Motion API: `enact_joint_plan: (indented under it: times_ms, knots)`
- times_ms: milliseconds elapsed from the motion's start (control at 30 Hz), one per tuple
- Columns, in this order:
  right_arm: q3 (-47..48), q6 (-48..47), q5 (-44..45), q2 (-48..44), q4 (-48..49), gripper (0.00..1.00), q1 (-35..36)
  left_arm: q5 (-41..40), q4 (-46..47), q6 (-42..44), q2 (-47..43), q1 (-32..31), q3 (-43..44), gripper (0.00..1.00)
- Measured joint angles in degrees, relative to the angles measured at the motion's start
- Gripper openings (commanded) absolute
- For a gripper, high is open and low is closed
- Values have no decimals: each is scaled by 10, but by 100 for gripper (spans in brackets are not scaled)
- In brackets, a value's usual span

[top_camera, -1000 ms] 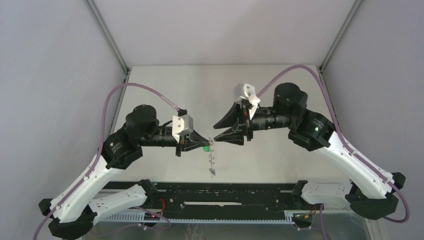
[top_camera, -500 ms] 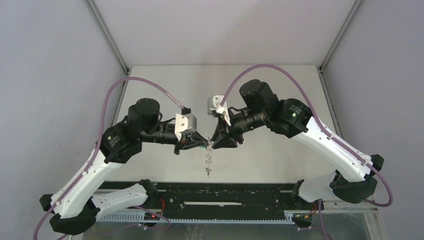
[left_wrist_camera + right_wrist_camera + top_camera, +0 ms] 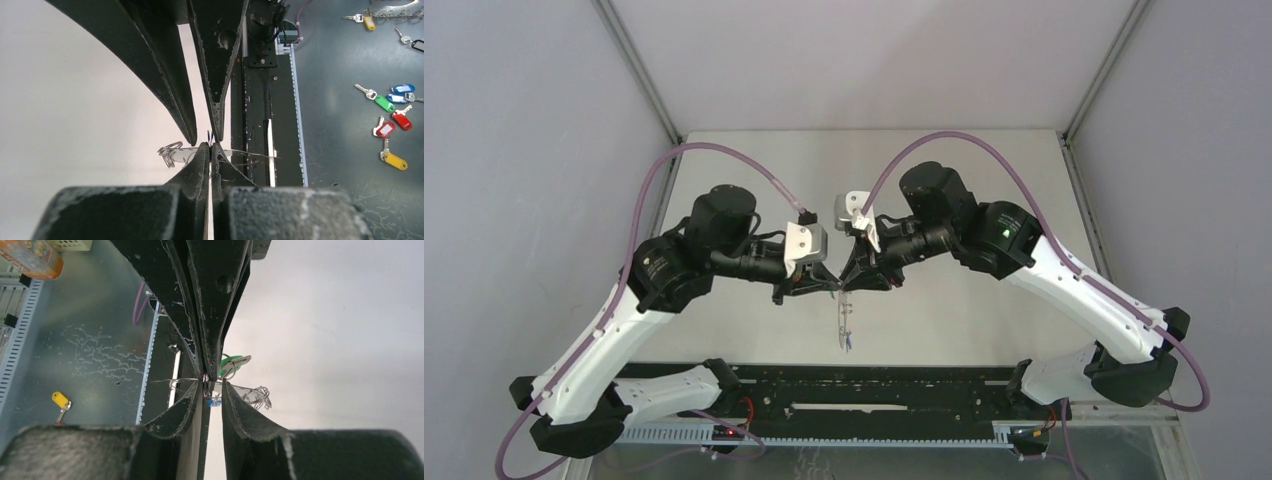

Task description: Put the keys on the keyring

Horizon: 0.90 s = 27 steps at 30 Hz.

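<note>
Right claw (image 3: pixel 848 284) has swung in to meet left claw (image 3: pixel 829 291) tip to tip; its jaws have narrowed.

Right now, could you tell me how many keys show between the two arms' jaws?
2: the green key beside the left arm's jaws; the blue key hanging lower, below both arms' jaws. Others may be hidden.

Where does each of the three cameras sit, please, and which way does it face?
Top external: above and behind the bases, looking down at the table; both arms show, left gripper facing right gripper.
Left wrist: on that wrist, looking along its own shut jaws at the right gripper.
Right wrist: on that wrist, looking along its own parted jaws at the left gripper and a green key.
Shared: both wrist views show the keyring.
</note>
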Motion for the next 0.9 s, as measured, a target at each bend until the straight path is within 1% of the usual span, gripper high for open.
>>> enact_joint_plan:
  times_ms: [67,200,333,367,400,433,500,633,667,700,767,867,900]
  knots:
    - [-5,1,0,0,2,23,0,-4,-9,3,5,0,10,0]
    - [-15,1,-2,-1,3,1,0,-7,-13,8,9,0,20,0]
    - [-18,3,5,-2,5,0,0,-9,-16,9,10,0,20,0]
    - [-21,3,8,-3,9,9,0,-10,-16,10,11,-1,20,0]
    - [-24,5,12,-5,11,15,1,-11,-17,10,11,-1,20,0]
    - [-26,8,14,-7,13,19,2,-11,-17,12,11,-2,20,0]
    - [-26,12,21,-9,14,23,2,-12,-17,16,11,-5,20,0]
    - [-26,14,28,-11,20,24,3,-14,-17,20,12,-8,20,0]
    - [-26,14,29,-12,21,23,3,-14,-17,21,12,-8,20,0]
    - [-26,14,30,-13,21,21,3,-14,-17,23,12,-9,20,0]
    - [-26,13,30,-13,19,11,3,-14,-17,24,13,-9,20,0]
    - [-19,9,28,-12,9,0,3,-15,-16,24,13,-9,20,0]
    - [-13,8,26,-9,2,0,3,-15,-16,24,13,-9,20,0]
